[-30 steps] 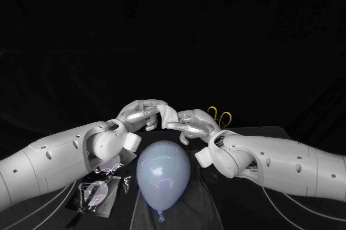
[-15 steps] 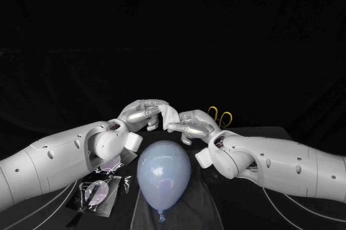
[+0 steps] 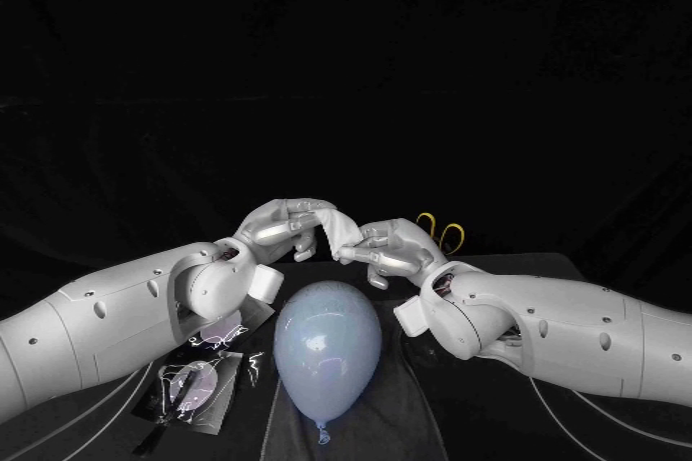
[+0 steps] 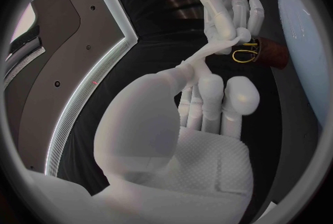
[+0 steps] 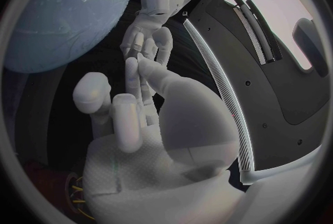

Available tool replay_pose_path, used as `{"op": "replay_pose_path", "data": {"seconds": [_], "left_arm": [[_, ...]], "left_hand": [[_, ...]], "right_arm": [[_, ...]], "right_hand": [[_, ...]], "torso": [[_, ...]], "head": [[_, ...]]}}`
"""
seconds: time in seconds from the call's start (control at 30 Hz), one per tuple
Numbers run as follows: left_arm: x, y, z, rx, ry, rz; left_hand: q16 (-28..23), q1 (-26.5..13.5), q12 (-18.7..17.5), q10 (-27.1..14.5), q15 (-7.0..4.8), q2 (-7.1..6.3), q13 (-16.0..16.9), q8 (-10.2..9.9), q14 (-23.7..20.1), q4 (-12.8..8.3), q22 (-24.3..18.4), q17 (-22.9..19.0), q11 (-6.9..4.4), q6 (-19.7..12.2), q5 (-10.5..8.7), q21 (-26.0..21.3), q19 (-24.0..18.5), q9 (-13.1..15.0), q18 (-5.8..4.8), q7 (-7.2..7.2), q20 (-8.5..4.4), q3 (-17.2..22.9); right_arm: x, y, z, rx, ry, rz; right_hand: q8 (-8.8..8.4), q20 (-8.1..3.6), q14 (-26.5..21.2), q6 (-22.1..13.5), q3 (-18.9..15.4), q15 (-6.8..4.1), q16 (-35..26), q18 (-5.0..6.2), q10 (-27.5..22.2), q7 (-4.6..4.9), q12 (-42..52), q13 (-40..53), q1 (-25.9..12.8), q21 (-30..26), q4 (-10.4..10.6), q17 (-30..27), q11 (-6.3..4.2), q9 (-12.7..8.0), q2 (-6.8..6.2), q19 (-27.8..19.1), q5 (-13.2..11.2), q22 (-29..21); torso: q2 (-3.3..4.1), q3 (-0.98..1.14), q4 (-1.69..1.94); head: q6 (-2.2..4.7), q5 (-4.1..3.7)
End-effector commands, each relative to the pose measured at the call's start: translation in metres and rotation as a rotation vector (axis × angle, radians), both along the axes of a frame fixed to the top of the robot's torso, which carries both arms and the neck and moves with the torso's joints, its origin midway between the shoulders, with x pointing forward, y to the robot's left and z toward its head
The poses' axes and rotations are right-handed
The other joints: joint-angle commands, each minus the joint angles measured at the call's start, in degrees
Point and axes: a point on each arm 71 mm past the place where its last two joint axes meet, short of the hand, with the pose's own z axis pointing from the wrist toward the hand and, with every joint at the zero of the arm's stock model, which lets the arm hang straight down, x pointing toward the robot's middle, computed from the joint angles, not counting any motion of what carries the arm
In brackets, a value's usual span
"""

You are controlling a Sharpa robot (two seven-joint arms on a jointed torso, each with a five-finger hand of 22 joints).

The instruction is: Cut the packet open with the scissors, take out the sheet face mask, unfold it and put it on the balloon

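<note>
Sheet mask point(image 3: 340, 227), a folded white strip, I see pinched between my left hand point(image 3: 289, 229) and right hand point(image 3: 389, 249), both clamped on it, at 12 o'clock of the balloon point(image 3: 327, 346) lying on the desk point(image 3: 541, 266), packet point(image 3: 195, 383) at its 8 o'clock, scissors point(image 3: 441, 232) at 1 o'clock.

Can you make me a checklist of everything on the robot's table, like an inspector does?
Surface: black table, nothing spilled.
Job's things: pale blue balloon lies between the arms; sheet face mask, a small white bunch, sits above its far end; shiny packet lies by the left arm; yellow-handled scissors lie behind the right robot hand.
Clutter: nothing seen.
Robot hands: left robot hand and right robot hand both pinch the sheet face mask.
Cables: thin pale lines under the arms, probably cables.
Surroundings: dark backdrop.
</note>
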Motion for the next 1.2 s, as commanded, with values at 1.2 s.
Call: {"op": "replay_pose_path", "data": {"seconds": [1.2], "left_arm": [[0.018,0.042,-0.008,0.327,-0.112,0.099]], "left_hand": [[1.07,-4.39,14.42,-18.79,4.60,1.32,3.50,-4.12,-14.20,-7.91,-17.68,-9.44,4.53,-9.06,0.18,-11.18,-20.12,-6.94,5.30,3.96,5.08,-2.19]], "right_arm": [[0.002,-0.024,0.003,0.019,0.041,-0.026]], "right_hand": [[0.93,-0.33,2.14,0.05,1.63,-0.74,0.59,-0.64,1.71,-0.68,0.04,0.29,-0.60,1.47,-0.40,0.67,-0.79,0.55,0.40,1.17,0.06,0.95]], "torso": [[0.05,-0.05,-0.02]], "head": [[0.29,-0.69]]}}
